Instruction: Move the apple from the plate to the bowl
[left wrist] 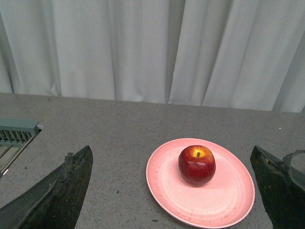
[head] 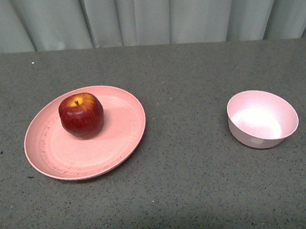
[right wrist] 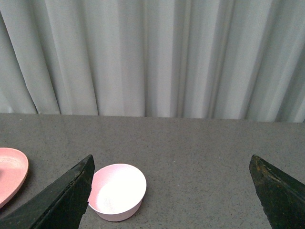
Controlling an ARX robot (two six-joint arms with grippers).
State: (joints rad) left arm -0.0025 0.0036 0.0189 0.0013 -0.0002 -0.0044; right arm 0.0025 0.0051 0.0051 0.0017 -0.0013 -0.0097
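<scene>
A dark red apple (head: 81, 115) with a yellow patch at its stem sits upright on the far part of the salmon-pink plate (head: 58, 158), left of the table's middle. The small pale pink bowl (head: 262, 118) stands empty to the right. Neither arm shows in the front view. In the left wrist view my left gripper (left wrist: 171, 162) is open, set back from the apple (left wrist: 197, 165) and the plate (left wrist: 224, 200). In the right wrist view my right gripper (right wrist: 171, 162) is open and empty, with the bowl (right wrist: 117, 191) near one fingertip and the plate's edge (right wrist: 12, 174) beyond.
The grey speckled table (head: 196, 198) ends at a pale pleated curtain (head: 147, 13) along the far side. A grey slatted fixture (left wrist: 16, 133) sits at the table's edge in the left wrist view.
</scene>
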